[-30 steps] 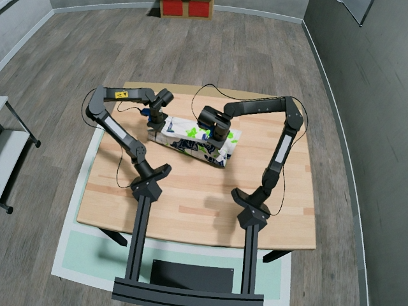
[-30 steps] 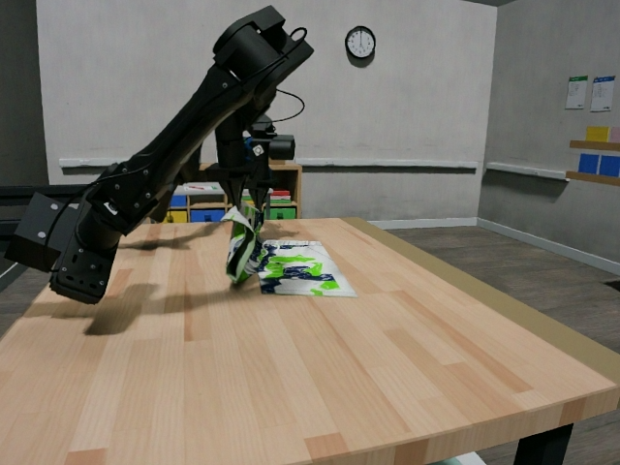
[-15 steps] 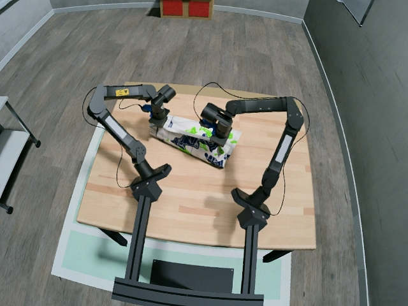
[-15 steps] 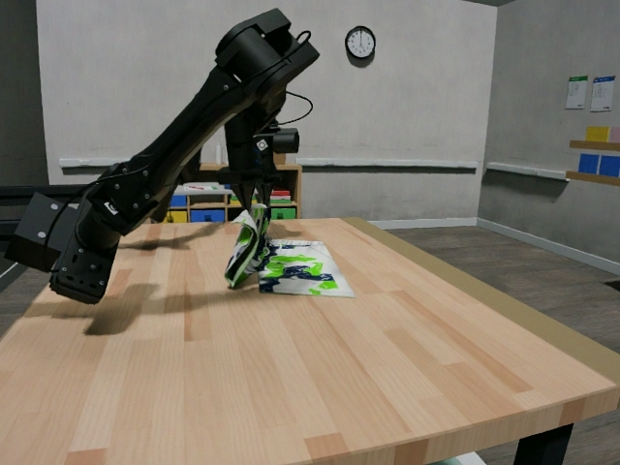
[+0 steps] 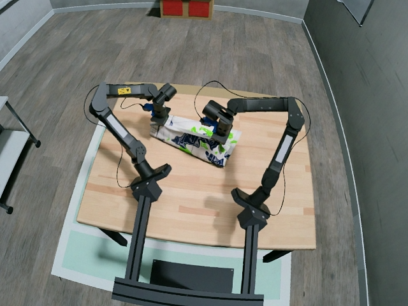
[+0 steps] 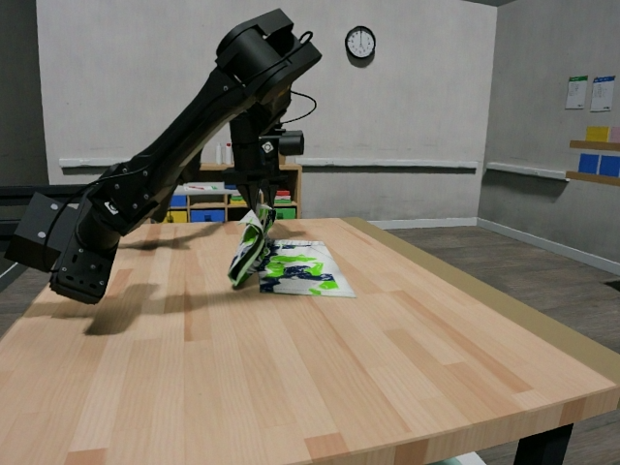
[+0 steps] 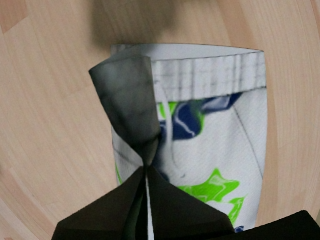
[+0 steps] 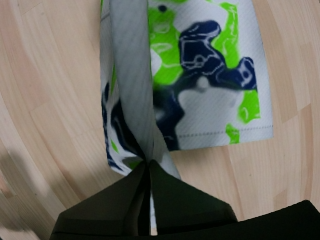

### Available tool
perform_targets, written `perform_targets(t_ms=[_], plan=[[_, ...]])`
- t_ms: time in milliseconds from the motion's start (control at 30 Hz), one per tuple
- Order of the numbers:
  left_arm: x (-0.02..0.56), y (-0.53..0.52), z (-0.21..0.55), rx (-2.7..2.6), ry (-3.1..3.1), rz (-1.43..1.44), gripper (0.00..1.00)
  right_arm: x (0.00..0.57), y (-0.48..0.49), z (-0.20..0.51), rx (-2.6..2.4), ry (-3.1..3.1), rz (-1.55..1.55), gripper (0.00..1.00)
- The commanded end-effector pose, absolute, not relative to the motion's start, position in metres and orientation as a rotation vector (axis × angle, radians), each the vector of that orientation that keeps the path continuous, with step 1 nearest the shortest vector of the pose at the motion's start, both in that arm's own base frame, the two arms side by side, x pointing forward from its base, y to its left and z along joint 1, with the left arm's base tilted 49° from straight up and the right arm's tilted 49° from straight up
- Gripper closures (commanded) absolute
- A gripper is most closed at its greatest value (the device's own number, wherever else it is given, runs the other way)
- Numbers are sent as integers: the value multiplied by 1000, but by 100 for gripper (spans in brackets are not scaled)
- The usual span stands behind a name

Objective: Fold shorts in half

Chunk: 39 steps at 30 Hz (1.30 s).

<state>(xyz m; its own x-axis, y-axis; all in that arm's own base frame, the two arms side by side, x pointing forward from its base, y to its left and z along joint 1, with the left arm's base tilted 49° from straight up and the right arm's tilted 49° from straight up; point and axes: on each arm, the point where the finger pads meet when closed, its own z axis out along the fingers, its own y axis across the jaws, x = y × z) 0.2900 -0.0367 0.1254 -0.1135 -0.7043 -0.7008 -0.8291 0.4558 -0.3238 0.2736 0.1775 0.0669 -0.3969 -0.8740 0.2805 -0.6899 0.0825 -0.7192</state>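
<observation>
Pinching lifted edge of shorts [image 5: 194, 143] [image 6: 307, 267] [image 7: 220, 150] [image 8: 220, 65] mid-table w/ both L gripper [image 5: 160, 123] [image 7: 146, 167] (waistband end) & R gripper [image 5: 220, 141] [image 6: 261, 204] [image 8: 148, 162] (hem end); prob. light, limp, creases easily, so best kept at edge corners, evenly taut, lowered gently.

A round clock [image 6: 360, 42] hangs on the wall [image 6: 425, 90].

The shorts [image 5: 194, 150] [image 6: 300, 267] [image 7: 220, 150] [image 8: 215, 65] are white, splashed with patches of bright green and navy blue.
</observation>
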Motion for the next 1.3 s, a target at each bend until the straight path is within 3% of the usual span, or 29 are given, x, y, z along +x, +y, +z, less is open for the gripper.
perform_targets(t_ms=[0,400,433,633,1033,1267], plan=[[301,-35,150,-1286,1780,137,100,287,181,89,-1627,2054,-1220,100],[323,-33,134,-1346,1824,226,100,272,184,85,-1625,2062,-1214,100],[329,-34,133,-1362,1819,223,100,297,179,90,-1605,2067,-1205,100],[328,-39,146,-1356,1795,178,100,320,163,92,-1652,2062,-1235,100],[371,-36,133,-1382,1765,172,100,305,168,90,-1667,2060,-1238,100],[375,-44,148,-1378,1750,124,100,348,144,85,-1718,2103,-1250,100]])
